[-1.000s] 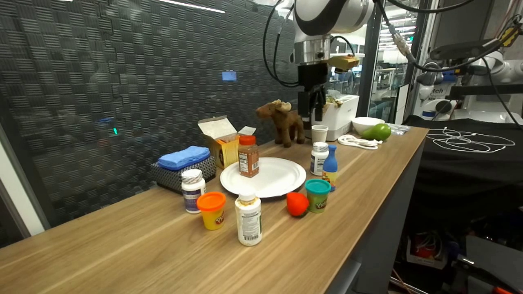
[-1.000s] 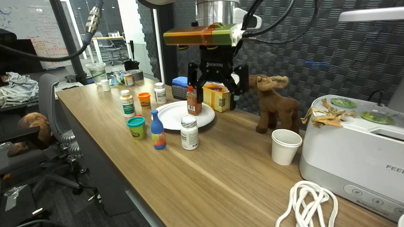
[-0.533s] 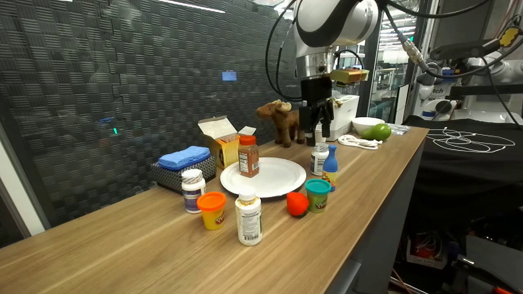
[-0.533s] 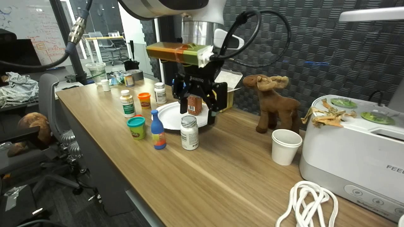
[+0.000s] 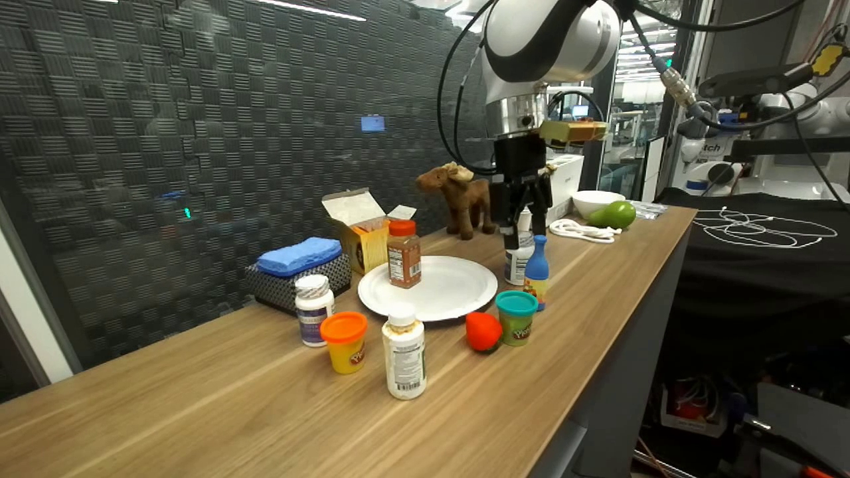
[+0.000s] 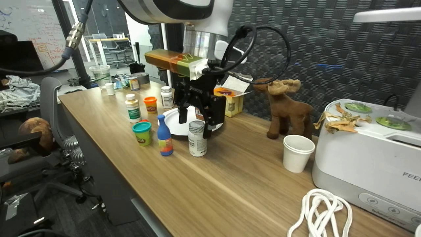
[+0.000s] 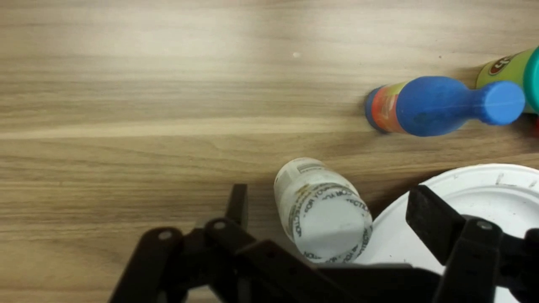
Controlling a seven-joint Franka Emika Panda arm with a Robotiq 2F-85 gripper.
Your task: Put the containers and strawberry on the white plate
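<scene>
Fingers [image 7: 436, 227] spread wide, the gripper [image 6: 194, 127] hangs tips-down at the top of the white pill bottle [image 7: 324, 212]; in the wrist view the cap lies between the two tips with a gap on each side. How low they reach beside the cap is hard to tell. The white arm [image 5: 508, 30] enters both exterior views at the top, and its wrist hangs almost straight down, leaning only slightly.

The white pill bottle stands upright on the table [image 5: 265, 411], just beside the rim of the white plate [image 5: 451, 285]. Its long axis is vertical and its cap points up, towards the gripper; the wrist view, from above, shows it slanting with the cap nearest the camera. The blue bottle [image 7: 433, 107] stands near it, upright too, narrow neck on top. Next in line is the teal tub [image 5: 516, 322], lid up, with the strawberry [image 5: 483, 331] just beside it; which way the fruit's tip points I cannot tell.

On the white plate stands the red-capped brown bottle [image 5: 404, 255], long axis upright and cap up. Farther along, on the table, the orange cup [image 5: 346, 344], the purple-labelled bottle [image 5: 314, 312] and the green-labelled bottle [image 6: 133, 110] all stand upright with their tops facing up.
</scene>
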